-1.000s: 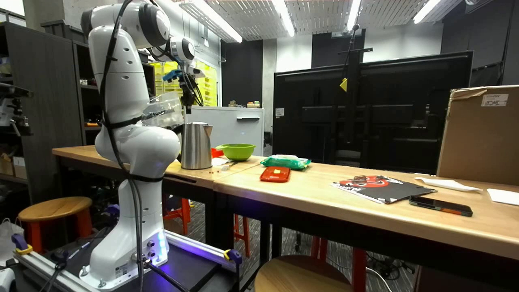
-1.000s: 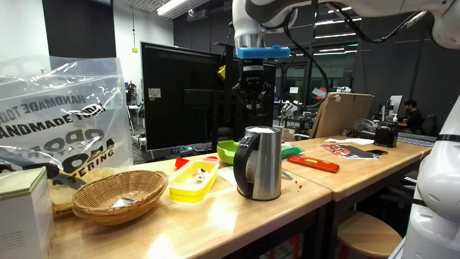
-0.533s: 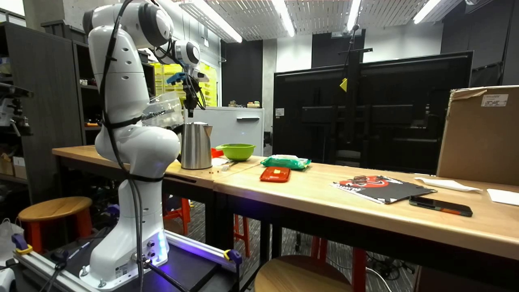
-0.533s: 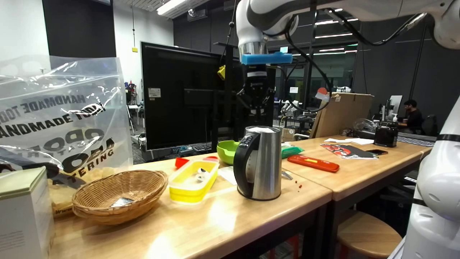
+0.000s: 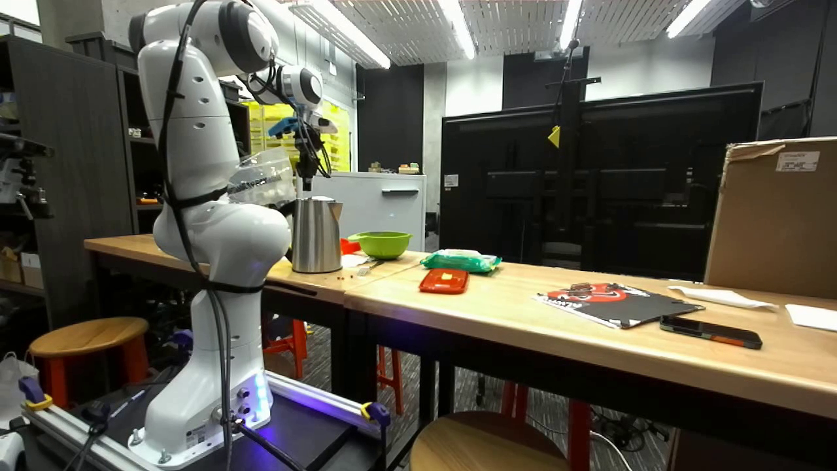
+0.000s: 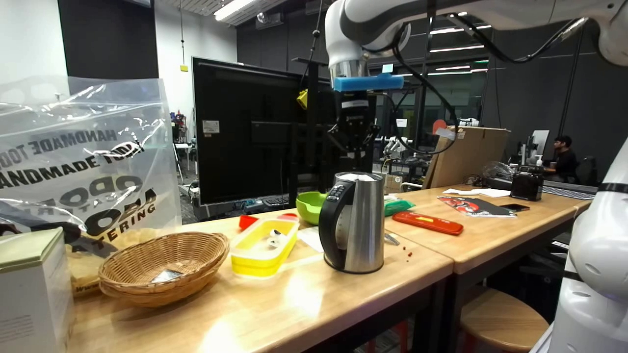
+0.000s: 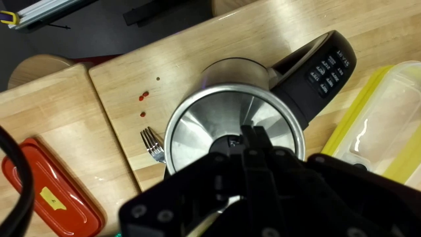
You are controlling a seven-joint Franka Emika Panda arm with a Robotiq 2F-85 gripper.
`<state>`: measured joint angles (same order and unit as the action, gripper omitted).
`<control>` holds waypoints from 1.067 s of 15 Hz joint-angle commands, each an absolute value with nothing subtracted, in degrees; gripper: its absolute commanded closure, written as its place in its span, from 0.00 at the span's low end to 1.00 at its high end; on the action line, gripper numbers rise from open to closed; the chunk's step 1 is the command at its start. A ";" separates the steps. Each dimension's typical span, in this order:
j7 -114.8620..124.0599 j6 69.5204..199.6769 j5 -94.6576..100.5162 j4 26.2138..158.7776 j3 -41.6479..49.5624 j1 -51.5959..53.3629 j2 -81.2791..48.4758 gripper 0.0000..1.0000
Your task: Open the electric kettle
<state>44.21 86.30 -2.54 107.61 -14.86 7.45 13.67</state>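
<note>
Silver-grey metal, cylindrical and closed, the electric kettle (image 6: 365, 225) stands upright on the pale wooden surface (image 6: 245, 304), and I judge that its opening has not begun. In the wrist view the round, shiny metal lid (image 7: 204, 121) sits within the rim, no gap showing along the part I can see. What is done, I would say, is the approach: my black jointed tool (image 7: 254, 131) hangs just above the lid — apart from it, by the look of an exterior view — with its 2 fingertips drawn together and nothing between them. What is left is the whole of the opening: freeing the lid, then getting it up. The small dark round piece (image 7: 219, 144) at the lid's centre may be the place to try, but my tool hides some of it, so I cannot tell how it works.

The kettle's smooth wall narrows a little toward the top, where a short pointed spout (image 5: 335, 210) juts out. Its curved black handle (image 6: 327, 223) carries printed keys (image 7: 329, 70), START legible among them.
</note>
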 commanded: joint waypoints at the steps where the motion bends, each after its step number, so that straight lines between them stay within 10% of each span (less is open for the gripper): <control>1: 43.58 86.14 -4.11 109.82 -14.19 7.70 16.33 1.00; 16: 40.35 91.32 -3.30 112.82 -13.73 7.37 17.43 1.00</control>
<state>41.86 89.99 -2.83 111.01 -14.29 7.40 15.43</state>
